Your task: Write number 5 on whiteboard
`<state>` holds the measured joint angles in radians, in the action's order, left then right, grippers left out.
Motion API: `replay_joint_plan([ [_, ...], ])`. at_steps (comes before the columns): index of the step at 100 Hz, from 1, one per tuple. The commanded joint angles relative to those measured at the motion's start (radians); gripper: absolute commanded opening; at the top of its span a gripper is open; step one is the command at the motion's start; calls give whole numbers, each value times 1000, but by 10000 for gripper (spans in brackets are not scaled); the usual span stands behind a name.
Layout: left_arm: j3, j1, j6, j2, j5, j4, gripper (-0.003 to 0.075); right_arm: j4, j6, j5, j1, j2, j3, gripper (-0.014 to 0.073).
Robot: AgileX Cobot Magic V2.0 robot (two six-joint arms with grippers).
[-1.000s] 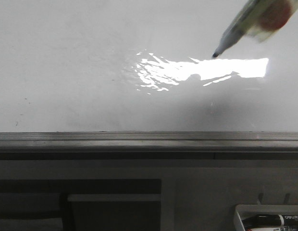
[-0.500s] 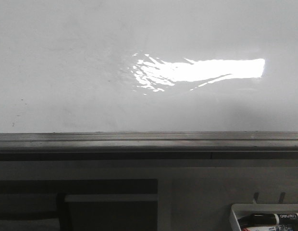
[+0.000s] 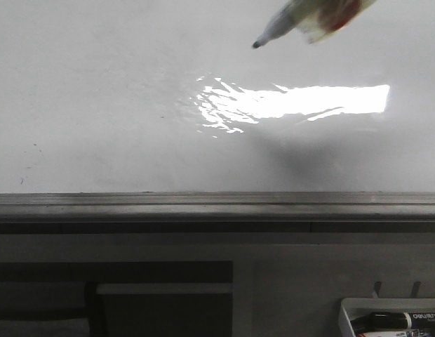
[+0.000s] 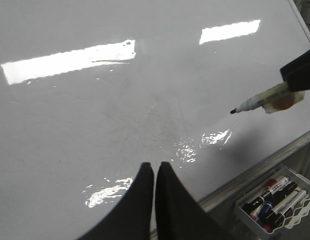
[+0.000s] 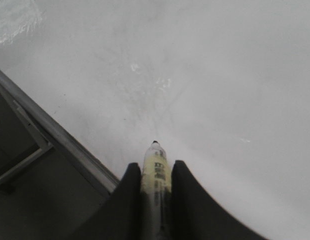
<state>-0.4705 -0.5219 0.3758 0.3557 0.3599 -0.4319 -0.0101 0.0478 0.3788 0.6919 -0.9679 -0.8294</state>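
The whiteboard (image 3: 98,91) is glossy white with a bright reflection and a grey lower rail (image 3: 203,205); it also shows in the left wrist view (image 4: 95,115) and the right wrist view (image 5: 220,75). No strokes of the number 5 show on it. My right gripper (image 5: 156,167) is shut on a marker (image 5: 155,165) with a yellowish band, tip uncapped. In the front view the marker (image 3: 302,17) comes in at the top right, its tip (image 3: 257,45) above the reflection. The left wrist view shows the marker (image 4: 257,101) too. My left gripper (image 4: 155,166) is shut and empty over the board near the rail.
A small white tray (image 3: 347,312) with several markers (image 3: 403,321) hangs below the rail at the lower right; it also shows in the left wrist view (image 4: 242,217). Small dark specks (image 3: 35,146) mark the board at the left. Grey panels lie under the rail.
The marker was at the upper right a second ago, left the front view half a second ago, and now is back, with its tip farther left and higher.
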Motion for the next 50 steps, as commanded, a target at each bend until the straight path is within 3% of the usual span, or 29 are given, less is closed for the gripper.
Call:
replay_joint_plan([
  [1, -27, 2, -9, 27, -75, -20, -20, 10, 3, -140, 44, -26, -26, -40],
  [15, -27, 2, -9, 35, -81, -20, -20, 10, 3, -214, 97, -88, -26, -40],
  [50, -27, 2, -9, 37, -81, -22, -20, 10, 3, -285, 49, -141, -34, -40],
])
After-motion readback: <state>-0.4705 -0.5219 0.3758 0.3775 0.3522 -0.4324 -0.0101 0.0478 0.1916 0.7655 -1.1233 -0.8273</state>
